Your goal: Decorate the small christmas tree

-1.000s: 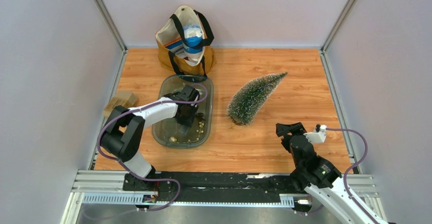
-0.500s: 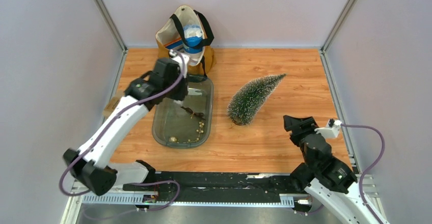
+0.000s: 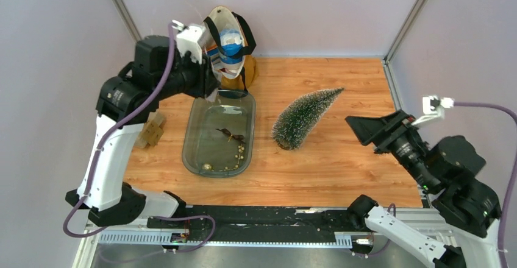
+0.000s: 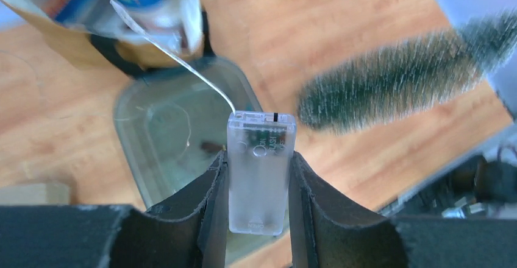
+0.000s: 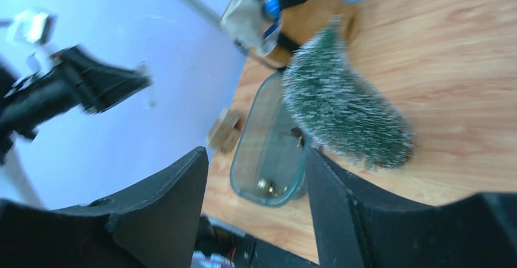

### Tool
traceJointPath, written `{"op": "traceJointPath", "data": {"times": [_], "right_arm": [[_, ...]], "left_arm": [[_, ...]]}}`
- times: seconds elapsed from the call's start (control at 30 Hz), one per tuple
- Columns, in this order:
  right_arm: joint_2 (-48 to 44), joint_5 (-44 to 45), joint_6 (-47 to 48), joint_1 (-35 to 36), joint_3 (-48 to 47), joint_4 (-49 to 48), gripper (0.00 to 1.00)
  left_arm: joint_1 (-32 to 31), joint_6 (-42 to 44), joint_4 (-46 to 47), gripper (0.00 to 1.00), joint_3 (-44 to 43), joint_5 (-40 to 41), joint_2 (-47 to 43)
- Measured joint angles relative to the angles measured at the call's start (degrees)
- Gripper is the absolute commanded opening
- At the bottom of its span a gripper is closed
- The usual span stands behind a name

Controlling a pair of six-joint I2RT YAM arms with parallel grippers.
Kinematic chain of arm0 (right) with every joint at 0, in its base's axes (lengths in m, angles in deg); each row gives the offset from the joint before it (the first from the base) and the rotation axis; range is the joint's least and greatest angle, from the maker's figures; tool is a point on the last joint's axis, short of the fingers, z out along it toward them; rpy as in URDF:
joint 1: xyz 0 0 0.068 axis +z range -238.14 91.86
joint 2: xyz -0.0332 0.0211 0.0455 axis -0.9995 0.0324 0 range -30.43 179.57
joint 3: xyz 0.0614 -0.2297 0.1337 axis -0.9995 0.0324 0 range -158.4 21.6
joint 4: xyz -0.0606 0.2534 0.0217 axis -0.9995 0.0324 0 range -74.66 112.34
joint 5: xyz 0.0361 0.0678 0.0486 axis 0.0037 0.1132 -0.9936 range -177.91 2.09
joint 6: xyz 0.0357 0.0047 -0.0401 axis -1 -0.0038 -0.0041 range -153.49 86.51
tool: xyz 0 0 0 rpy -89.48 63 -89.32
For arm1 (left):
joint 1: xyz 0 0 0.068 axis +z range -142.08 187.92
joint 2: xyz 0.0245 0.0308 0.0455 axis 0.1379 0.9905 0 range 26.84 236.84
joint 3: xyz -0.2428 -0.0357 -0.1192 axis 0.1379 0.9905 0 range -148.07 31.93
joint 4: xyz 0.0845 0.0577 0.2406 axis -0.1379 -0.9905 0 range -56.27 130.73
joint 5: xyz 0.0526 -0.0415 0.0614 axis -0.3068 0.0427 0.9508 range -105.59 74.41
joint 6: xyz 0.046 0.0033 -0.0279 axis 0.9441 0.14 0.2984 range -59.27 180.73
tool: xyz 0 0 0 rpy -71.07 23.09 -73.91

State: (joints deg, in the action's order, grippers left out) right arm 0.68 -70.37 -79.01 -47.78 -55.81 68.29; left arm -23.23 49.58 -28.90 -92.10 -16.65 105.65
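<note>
Nothing is on the tree [image 3: 303,119] yet; left gripper [image 4: 259,161] holds a clear battery box [image 4: 261,137], right gripper [image 5: 255,164] stands wide, empty

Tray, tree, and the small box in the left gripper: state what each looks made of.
Tray: probably clear plastic, see-through with a grey tint and a glossy rim.
Tree: synthetic bristles, matte dark green with white frosted tips.
Small box: frosted translucent plastic with moulded marks on its face; a thin wire, seemingly metal, leaves its top.
</note>
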Motion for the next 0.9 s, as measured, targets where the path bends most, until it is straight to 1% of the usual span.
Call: {"op": "traceJointPath", "data": {"times": [0.07, 0.13, 0.2, 0.3, 0.43, 0.57, 0.63, 0.73, 0.83, 0.9], "right_arm": [[3.7, -7.6, 3.7, 0.0, -1.2, -2.2, 0.57], [7.3, -13.7, 6.6, 0.0, -1.0, -2.9, 0.57], [10.9, -17.4, 8.6, 0.0, -2.5, -1.9, 0.58], [14.5, -20.6, 11.2, 0.1, -5.8, -2.0, 0.59], [13.6, -24.6, 14.0, 0.1, -7.6, -2.1, 0.58], [16.4, -30.3, 16.5, 0.6, -15.1, -1.5, 0.59], [18.0, -30.7, 17.3, 2.4, -16.1, -2.4, 0.59], [21.5, -29.7, 18.3, 7.5, -15.6, -2.3, 0.60], [25.9, -26.3, 19.5, 14.7, -15.4, -2.2, 0.64], [29.4, -21.5, 20.6, 21.0, -15.3, -2.2, 0.64]], "left_arm": [[0.0, -0.8, 1.1, 0.11, 9.0, -2.8, -3.3], [0.0, -1.9, 1.7, 0.11, 17.8, -4.7, -7.0], [0.0, -2.6, 1.5, 0.11, 21.5, -6.2, -9.2], [0.0, -3.1, 2.3, 0.11, 23.3, -8.2, -12.9], [0.0, -3.4, 4.3, 0.11, 25.2, -10.8, -20.1], [0.0, -4.5, 5.9, 0.11, 26.4, -15.1, -24.5], [0.0, -5.4, 7.1, 0.11, 27.3, -17.9, -25.0], [0.0, -6.8, 8.9, 0.10, 29.0, -20.9, -24.8], [0.0, -8.2, 9.9, 0.10, 29.4, -23.1, -24.4], [0.0, -9.0, 11.1, 0.10, 29.4, -24.1, -24.2]]}}
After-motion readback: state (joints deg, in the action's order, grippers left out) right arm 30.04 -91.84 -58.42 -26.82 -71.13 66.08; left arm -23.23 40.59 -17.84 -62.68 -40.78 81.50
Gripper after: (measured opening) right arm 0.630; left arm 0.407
